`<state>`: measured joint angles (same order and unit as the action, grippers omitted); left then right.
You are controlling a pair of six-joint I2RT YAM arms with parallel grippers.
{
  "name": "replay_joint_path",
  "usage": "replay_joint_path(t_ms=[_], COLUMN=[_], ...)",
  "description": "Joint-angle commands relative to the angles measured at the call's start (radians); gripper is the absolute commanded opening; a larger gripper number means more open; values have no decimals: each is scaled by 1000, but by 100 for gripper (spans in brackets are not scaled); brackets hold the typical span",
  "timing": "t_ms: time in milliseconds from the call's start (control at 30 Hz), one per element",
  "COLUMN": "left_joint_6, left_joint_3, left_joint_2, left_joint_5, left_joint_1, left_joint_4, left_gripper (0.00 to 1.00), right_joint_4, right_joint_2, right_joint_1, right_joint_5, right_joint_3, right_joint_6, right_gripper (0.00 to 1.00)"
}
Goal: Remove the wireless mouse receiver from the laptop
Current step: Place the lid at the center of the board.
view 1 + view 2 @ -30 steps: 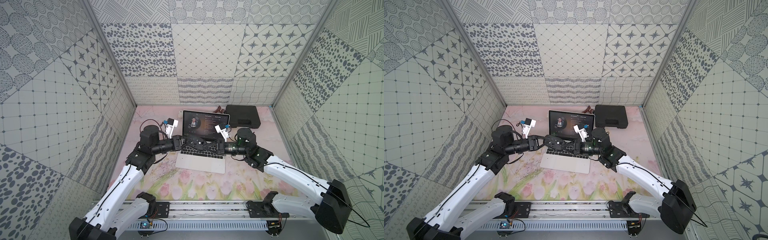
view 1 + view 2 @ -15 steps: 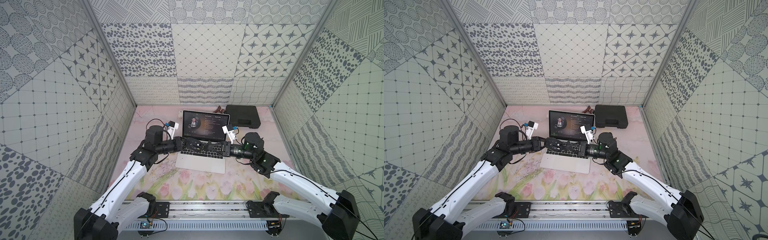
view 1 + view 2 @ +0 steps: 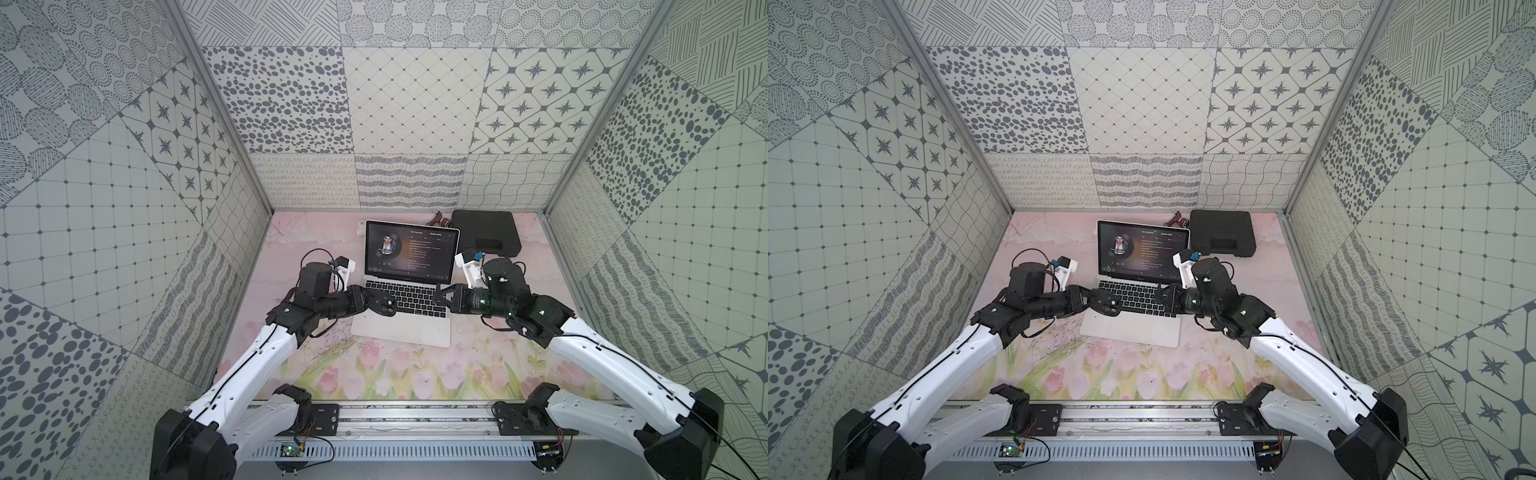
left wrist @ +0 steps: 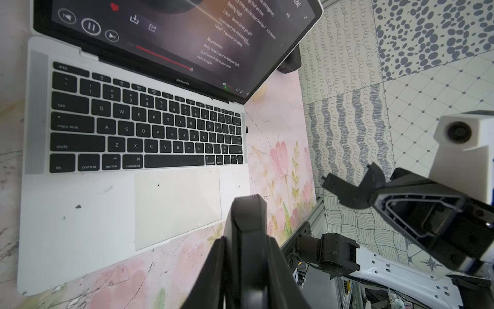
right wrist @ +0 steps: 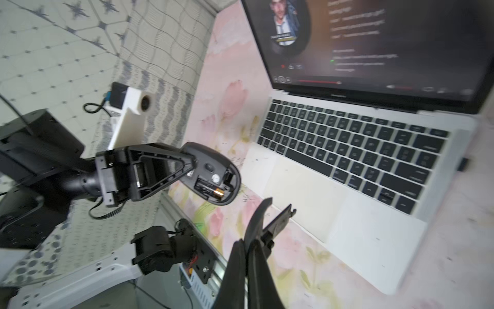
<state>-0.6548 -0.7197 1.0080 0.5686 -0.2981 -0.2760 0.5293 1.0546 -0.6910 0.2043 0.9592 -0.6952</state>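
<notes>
drawn apart over the laptop point(image 3: 399, 328), my left end effector point(image 3: 384, 305) pinched the mouse point(image 5: 211, 176), my right end effector point(image 3: 439, 296) a thin black piece point(image 5: 280, 220), so i judged it best to free that one, then pull the receiver point(image 4: 246, 129) straight out of the laptop's right edge.

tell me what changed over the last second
The right arm pulled back toward its own side, away from the left arm, and its jaws shut on the mouse's battery cover. Left jaws keep the mouse; laptop, with the receiver plugged in, and case unmoved.
</notes>
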Motion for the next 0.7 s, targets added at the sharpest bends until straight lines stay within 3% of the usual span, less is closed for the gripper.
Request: replay_joint_path(t_ms=[0,167,667], left_joint_6=[-45,-75,-141], left_joint_3=[102,170,288], left_joint_2=[-62,-125,-112], left_joint_5=[114,90,108], left_joint_1=[8,10,16], left_joint_4=[100,101,203], left_gripper=[0,0,0], right_joint_4=[338,505,464], right_joint_2=[61,279,731], right_joint_1=[7,65,224], right_joint_5=[-315,-507,-723], right_joint_3=[70,112,172], right_joint_6=[107,116,231], right_gripper=[0,0,0])
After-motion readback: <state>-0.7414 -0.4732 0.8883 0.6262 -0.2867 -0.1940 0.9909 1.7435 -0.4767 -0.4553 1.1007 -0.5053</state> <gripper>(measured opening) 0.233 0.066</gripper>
